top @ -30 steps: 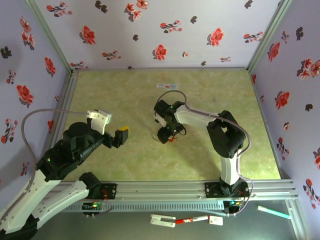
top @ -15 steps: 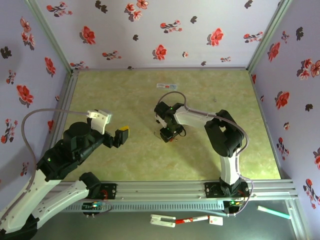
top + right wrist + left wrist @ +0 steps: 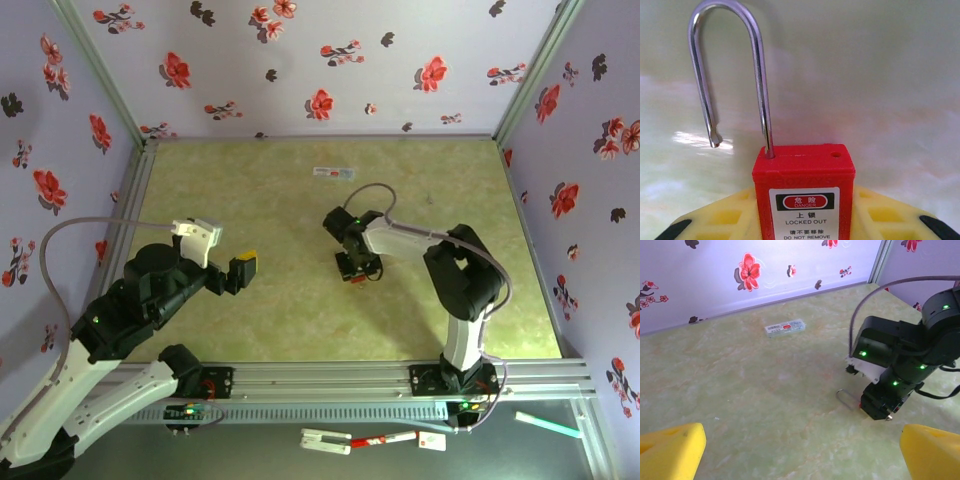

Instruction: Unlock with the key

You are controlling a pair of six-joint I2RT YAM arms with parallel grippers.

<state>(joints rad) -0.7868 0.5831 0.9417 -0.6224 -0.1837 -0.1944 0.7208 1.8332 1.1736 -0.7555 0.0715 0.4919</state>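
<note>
Right gripper [image 3: 357, 266] is down on the pale green marbled table [image 3: 250, 190], a little right of centre. Its yellow fingers [image 3: 720, 220] sit tight against both sides of a red plastic padlock with a steel shackle [image 3: 804, 170]. By the wrist view, the claw is clamped on the body.

Now look at that shackle [image 3: 757, 60], pointing away from the claw. One leg sits in the body, the other hangs free off to the left with its notched tip clear, and its hole stands empty on the top face. My read is that the lock is already sprung, so the unlocking looks done or all but done. Whether a key sits in the bottom end I cannot tell, since that end is hidden between the fingers.

For the next move, I'd judge it needs to let go of the body. If a key is yet to be turned or drawn out, the other arm has to come across for it. Left gripper [image 3: 800, 450] hangs over the near-left of the table, jaws wide apart, holding nothing, well apart from the lock.

The white label [image 3: 805, 220] reads "危险 DANGER" in a red oval, then "上锁 LOCKED OUT", then "请不要移除 DO NOT REMOVE". On the far side lies a small clear plastic tag with a red-and-white strip [image 3: 785, 327], its print too small to read.
</note>
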